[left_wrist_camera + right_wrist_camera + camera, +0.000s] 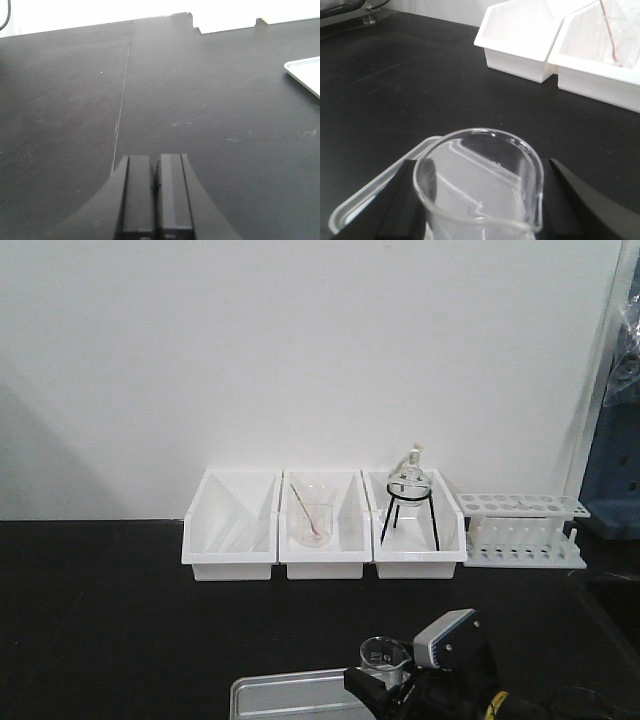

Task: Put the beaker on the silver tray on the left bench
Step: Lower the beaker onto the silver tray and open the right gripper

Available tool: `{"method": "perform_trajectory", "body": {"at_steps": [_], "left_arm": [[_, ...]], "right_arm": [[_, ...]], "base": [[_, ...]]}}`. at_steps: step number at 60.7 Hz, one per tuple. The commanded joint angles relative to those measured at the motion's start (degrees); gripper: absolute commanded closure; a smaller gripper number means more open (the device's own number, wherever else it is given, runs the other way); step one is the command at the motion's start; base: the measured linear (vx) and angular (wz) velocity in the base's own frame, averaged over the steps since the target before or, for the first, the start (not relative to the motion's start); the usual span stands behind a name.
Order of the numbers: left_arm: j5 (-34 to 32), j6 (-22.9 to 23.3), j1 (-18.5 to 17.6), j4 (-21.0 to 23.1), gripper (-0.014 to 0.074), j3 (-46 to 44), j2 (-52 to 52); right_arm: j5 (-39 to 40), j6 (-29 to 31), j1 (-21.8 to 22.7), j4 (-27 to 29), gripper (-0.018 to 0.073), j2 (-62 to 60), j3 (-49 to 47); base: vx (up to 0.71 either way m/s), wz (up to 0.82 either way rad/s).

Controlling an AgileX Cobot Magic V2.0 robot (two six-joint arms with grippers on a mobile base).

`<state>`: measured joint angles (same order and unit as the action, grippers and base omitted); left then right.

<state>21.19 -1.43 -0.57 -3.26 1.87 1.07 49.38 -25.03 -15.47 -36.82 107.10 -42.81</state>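
The small clear glass beaker (383, 652) sits between the fingers of my right gripper (382, 677) at the front of the black bench (100, 620). It hangs over the right end of the silver tray (290, 695). In the right wrist view the beaker (480, 190) fills the gap of the right gripper (482, 205), with the tray rim (375, 192) below and to the left. My left gripper (156, 165) is shut and empty above bare bench; a corner of the tray (305, 75) shows at its right.
Three white bins (230, 535) stand in a row against the wall. The middle bin holds a larger beaker with a reddish rod (312, 523); the right bin holds a flask on a black tripod (408, 490). A white test tube rack (522, 530) stands further right.
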Motion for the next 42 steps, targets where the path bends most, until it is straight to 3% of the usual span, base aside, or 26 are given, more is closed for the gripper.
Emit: {"method": "perform_trajectory", "body": {"at_steps": [1, 15, 27, 42], "left_arm": [[-4.3, 0.1, -0.3, 0.2, 0.0595, 1.1, 0.4], [-4.3, 0.1, -0.3, 0.2, 0.0595, 1.1, 0.4], [-4.3, 0.1, -0.3, 0.2, 0.0595, 1.1, 0.4], [-4.3, 0.1, -0.3, 0.2, 0.0595, 1.1, 0.4]], "right_arm": [[6.6, 0.7, 0.0, 0.1, 0.0571, 2.6, -4.6], [7.7, 2.3, 0.0, -7.3, 0.0566, 12.3, -11.2], [7.1, 4.4, 0.0, -7.8, 0.0545, 14.0, -11.9], [6.4, 5.3, 0.0, -7.9, 0.0405, 14.0, -11.9]], "base": [[0.00, 0.00], [0.00, 0.00], [0.00, 0.00], [0.00, 0.00]]}}
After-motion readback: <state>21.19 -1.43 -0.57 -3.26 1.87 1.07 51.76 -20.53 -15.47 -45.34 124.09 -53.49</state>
